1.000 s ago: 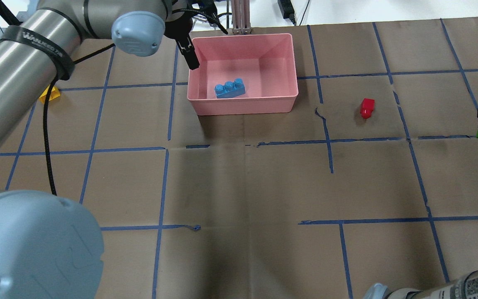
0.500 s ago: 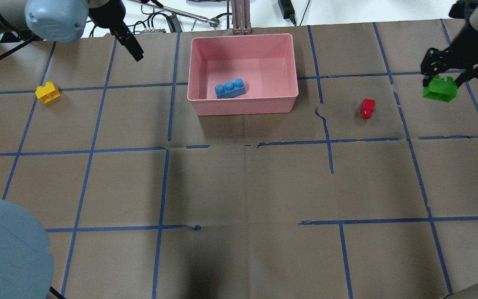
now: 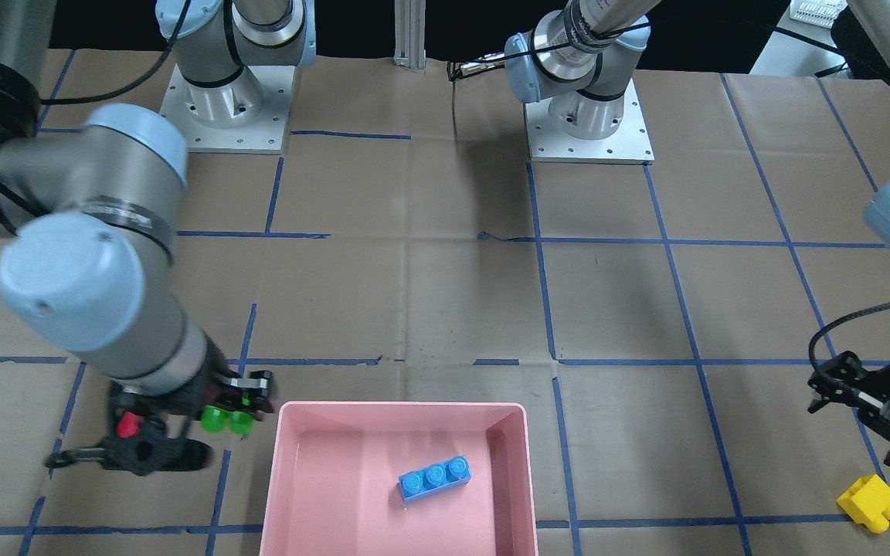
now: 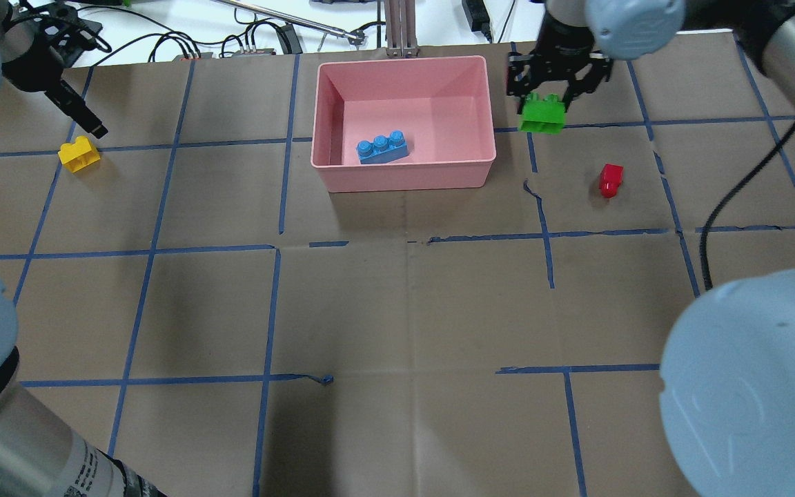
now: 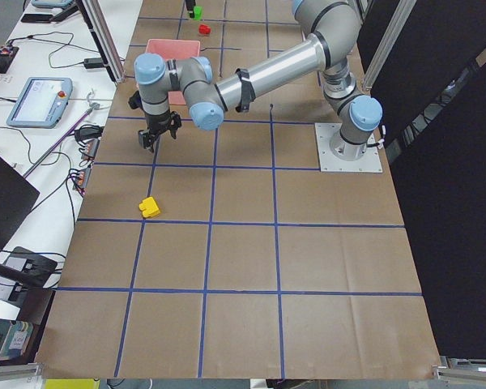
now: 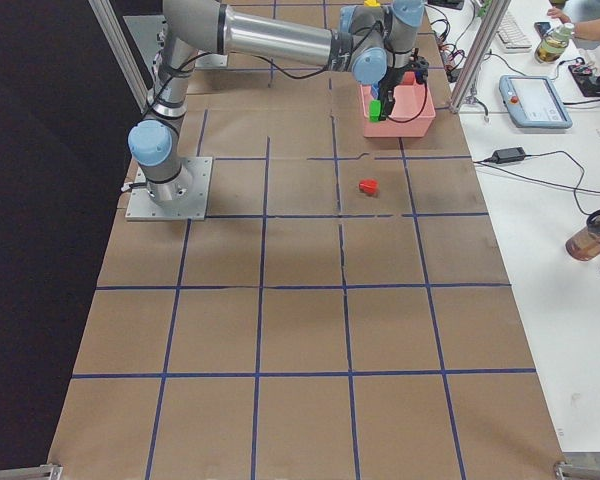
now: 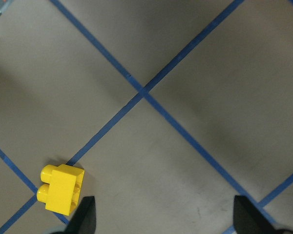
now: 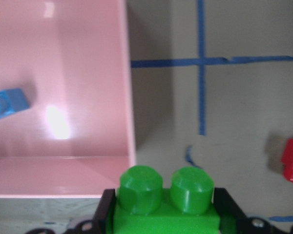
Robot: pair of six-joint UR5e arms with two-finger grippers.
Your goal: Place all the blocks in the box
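The pink box stands at the table's far middle with the blue block lying inside. My right gripper is shut on the green block and holds it in the air just right of the box's right rim; the right wrist view shows the green block beside the box wall. The red block lies on the table right of the box. The yellow block lies far left. My left gripper is open and empty, just beyond the yellow block.
Brown paper with blue tape lines covers the table. Cables and an aluminium post lie beyond the far edge behind the box. My right arm's elbow fills the near right corner of the overhead view.
My right gripper carried the green block left, from the table's right edge to beside the box's right rim. My left gripper moved left, away from the box, to the yellow block.
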